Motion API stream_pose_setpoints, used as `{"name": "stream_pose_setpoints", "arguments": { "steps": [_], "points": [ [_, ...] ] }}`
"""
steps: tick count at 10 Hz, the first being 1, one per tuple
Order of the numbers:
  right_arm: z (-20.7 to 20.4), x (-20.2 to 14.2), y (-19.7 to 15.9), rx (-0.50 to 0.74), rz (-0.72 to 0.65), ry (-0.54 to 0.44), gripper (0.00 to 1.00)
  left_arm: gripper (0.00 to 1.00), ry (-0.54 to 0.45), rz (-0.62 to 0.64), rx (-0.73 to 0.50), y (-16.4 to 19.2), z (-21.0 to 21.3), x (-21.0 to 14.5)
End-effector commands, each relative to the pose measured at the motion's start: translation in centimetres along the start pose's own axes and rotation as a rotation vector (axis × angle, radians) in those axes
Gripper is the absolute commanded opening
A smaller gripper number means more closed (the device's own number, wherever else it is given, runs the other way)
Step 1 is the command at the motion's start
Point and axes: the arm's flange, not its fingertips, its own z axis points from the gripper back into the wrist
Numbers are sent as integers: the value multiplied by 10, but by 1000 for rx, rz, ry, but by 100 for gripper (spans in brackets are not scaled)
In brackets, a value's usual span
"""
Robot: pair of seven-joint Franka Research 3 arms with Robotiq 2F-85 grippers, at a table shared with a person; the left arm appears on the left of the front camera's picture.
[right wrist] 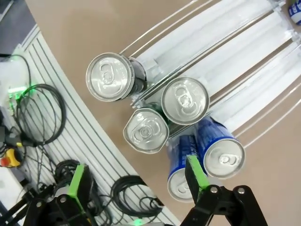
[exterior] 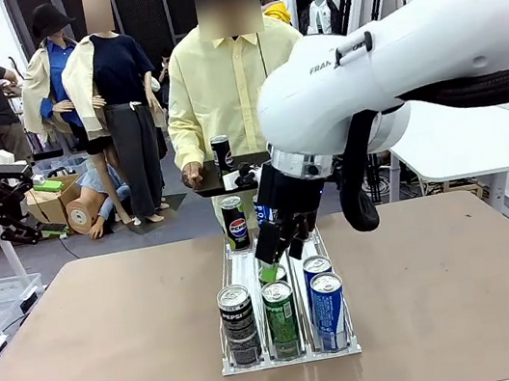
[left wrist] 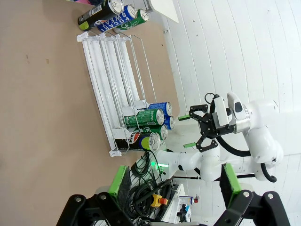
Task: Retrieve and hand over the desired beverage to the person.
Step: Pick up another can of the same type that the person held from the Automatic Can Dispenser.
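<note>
Mostly hidden behind the front green can: second green can (exterior: 270, 273) in the middle lane of the rack (exterior: 238, 269). Half covered by the right arm: blue can (exterior: 262, 213) at the rack's far end. Cut off by the right wrist view's corner: blue shape (right wrist: 295, 12) at that far end, too little to identify.

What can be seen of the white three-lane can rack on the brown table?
The white wire-and-plastic rack rests on the brown table, long axis pointing away from the robot. Thin wire rails divide three lanes. Five upright cans crowd its near end: one black can, two green cans, two blue cans. At the far end stand more cans; the lanes between are bare. The open right gripper hangs above the near cans.
</note>
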Motion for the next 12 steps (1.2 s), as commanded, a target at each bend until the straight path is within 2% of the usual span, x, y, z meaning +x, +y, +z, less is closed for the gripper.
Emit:
{"name": "stream_pose_setpoints", "arguments": {
  "steps": [1, 3, 5, 12],
  "points": [
    [-13, 9, 4, -79, -47, -7, 100, 100, -3, 0, 1, -1, 2, 0],
    [-24, 15, 8, -123, -111, 10, 100, 100, -3, 0, 1, -1, 2, 0],
    [-37, 20, 14, -204, -240, 21, 100, 100, -3, 0, 1, -1, 2, 0],
    [-61, 25, 24, -245, -303, 24, 100, 100, -3, 0, 1, -1, 2, 0]
  ]
}}
